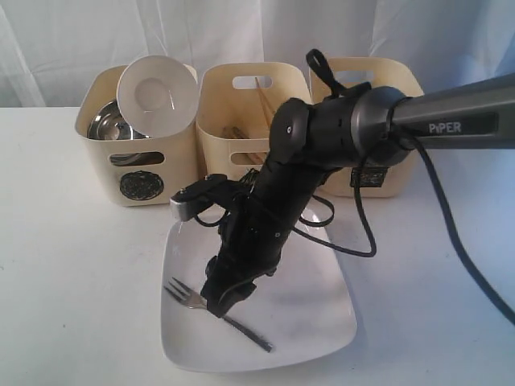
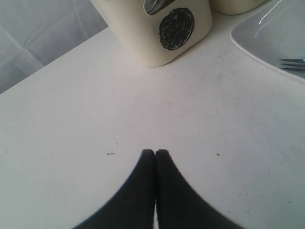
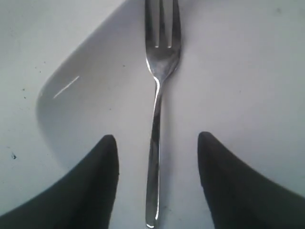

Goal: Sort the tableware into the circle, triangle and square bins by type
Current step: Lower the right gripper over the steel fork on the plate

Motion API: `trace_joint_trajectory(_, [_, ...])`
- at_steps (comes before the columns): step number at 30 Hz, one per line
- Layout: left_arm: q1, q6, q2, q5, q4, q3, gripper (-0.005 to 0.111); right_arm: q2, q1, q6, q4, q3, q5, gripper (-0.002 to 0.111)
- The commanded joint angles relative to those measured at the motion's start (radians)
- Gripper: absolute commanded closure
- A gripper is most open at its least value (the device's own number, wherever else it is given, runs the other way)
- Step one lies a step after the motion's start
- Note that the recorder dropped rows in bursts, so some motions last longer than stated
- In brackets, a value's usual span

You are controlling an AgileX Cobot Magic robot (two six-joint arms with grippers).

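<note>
Nearest the lens, the white square plate (image 1: 314,314) sits on the tabletop (image 1: 64,305). The metal fork (image 1: 249,336) lies on the plate's eight o'clock side, tines toward ten o'clock and handle toward four o'clock. The right arm reaches in from three o'clock and hides the fork's middle. The right gripper (image 1: 219,301) is down over the fork. In the right wrist view its fingers (image 3: 90,191) stand apart on either side of the handle without touching it, and nothing is held. A black cable (image 1: 362,233) loops off the arm over the plate's far edge.

Three cream bins stand in a row at twelve o'clock from the plate. The circle bin (image 1: 141,161) is at eleven o'clock, its black scribbled mark facing front. A small white bowl (image 1: 157,95) leans tilted on its rim, mouth toward the camera, with the shiny steel bowl (image 1: 109,125) inside beside it. The middle bin (image 1: 253,112) holds wooden chopsticks (image 1: 264,98). The arm covers its mark, but that of the right-hand bin (image 1: 366,80), a black square, shows below the arm.

The left gripper (image 2: 155,153) hovers over bare tabletop near the circle bin, fingertips pressed together and empty.

The tabletop is matte white with a few dark specks, and pale draped cloth (image 1: 48,48) closes off the back.
</note>
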Motion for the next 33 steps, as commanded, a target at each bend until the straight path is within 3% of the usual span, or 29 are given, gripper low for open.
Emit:
trace_joint_trajectory(1, [-0.004,-0.002,-0.005,-0.002,-0.003,0.004,0.107,0.012,0.024,-0.013,0.004,-0.002,0.015,0.06])
trace_joint_trajectory(18, [-0.004,-0.002,-0.005,-0.002,-0.003,0.004,0.107,0.013,0.142,-0.006,-0.226,-0.002,-0.065,0.06])
trace_joint_trajectory(33, [-0.004,-0.002,-0.005,-0.002,-0.003,0.004,0.107,0.013,0.16,0.085,-0.339,-0.002,-0.105,0.061])
